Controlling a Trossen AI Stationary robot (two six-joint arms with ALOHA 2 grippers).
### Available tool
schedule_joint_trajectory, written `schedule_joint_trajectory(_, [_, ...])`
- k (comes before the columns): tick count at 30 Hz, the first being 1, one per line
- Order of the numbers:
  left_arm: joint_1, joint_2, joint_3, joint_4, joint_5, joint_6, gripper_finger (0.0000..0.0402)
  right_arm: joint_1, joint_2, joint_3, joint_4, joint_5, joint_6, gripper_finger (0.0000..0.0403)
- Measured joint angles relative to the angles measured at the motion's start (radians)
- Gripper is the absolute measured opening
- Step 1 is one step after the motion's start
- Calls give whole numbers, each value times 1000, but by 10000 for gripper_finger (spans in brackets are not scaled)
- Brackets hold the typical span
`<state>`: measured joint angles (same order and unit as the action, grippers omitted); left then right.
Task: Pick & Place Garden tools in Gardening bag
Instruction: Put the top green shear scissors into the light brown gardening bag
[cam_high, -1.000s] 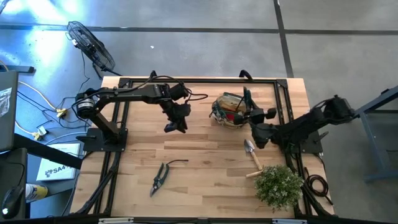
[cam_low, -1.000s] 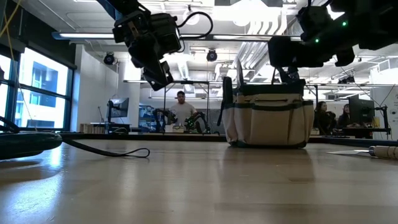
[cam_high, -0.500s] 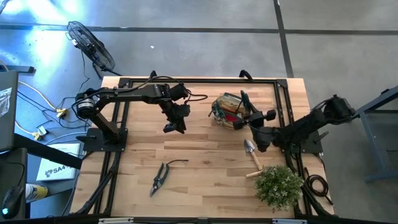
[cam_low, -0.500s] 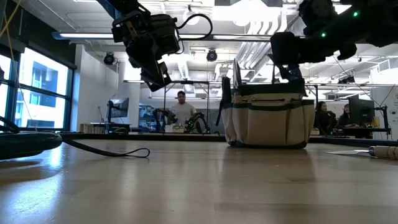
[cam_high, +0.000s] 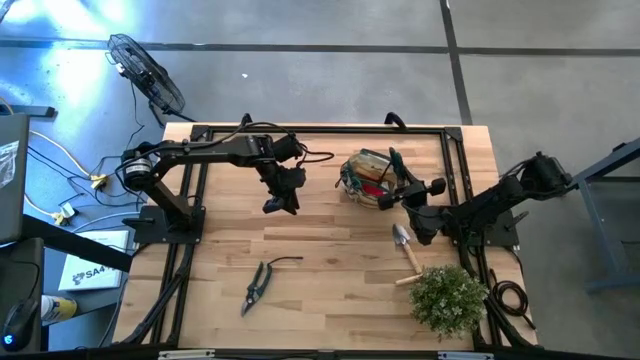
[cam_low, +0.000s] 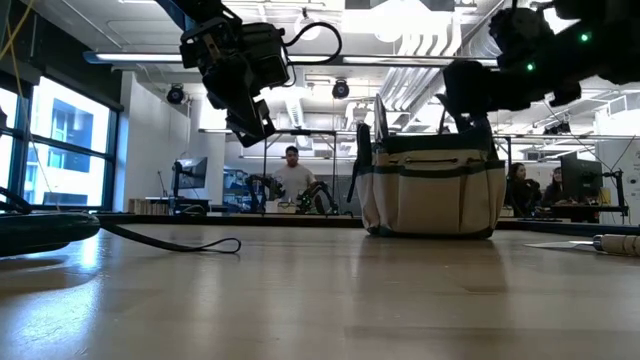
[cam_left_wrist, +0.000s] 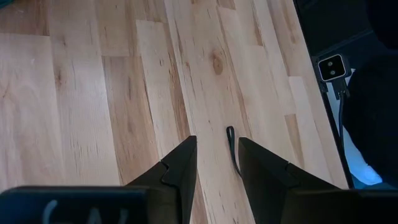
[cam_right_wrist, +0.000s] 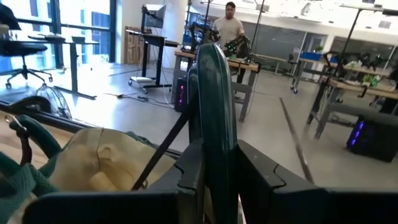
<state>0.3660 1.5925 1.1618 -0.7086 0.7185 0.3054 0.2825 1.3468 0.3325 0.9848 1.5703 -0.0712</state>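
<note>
The gardening bag (cam_high: 362, 178) stands at the table's far middle, with tools inside it. My right gripper (cam_right_wrist: 214, 157) hovers level at the bag's right rim, shut on the bag's dark green carrying handle (cam_right_wrist: 214, 87), which stands upright. Over the bare table left of the bag, my left gripper (cam_left_wrist: 216, 163) hangs open and slants down with nothing between its fingers. A pair of dark pruning shears (cam_high: 257, 284) lies flat near the front left. A trowel (cam_high: 405, 243) with a pale wooden handle lies right of centre. My right gripper pinches the bag's dark green handle (cam_right_wrist: 215, 127) between its two fingers, which come at it level from the table's right side and lie across it. The handle rises upright above the fingers. The gripper hides its lower end.
A bushy green plant (cam_high: 447, 298) stands at the front right corner, close to the trowel. The shears' dark wrist loop (cam_left_wrist: 231, 148) lies on the wood below my left gripper. A black frame (cam_high: 320, 130) rims the table. People and desks show in the room beyond.
My right gripper has barely moved at the bag's rim, still shut on the bag's green handle. The bag has stayed in place.
</note>
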Motion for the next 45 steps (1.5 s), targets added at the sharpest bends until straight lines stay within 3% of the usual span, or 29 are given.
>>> schedule_joint_trajectory(17, [0,0,0,21,0,4,113,-35,0,-97,-74,-1,286,56])
schedule_joint_trajectory(24, [0,0,0,22,0,3,113,-34,0,-104,-122,-7,390,119])
schedule_joint_trajectory(34, [0,0,0,22,0,3,113,-34,0,-104,-121,-186,443,127])
schedule_joint_trajectory(45, [0,0,0,20,38,-4,113,-34,-5,-104,-120,-270,467,128])
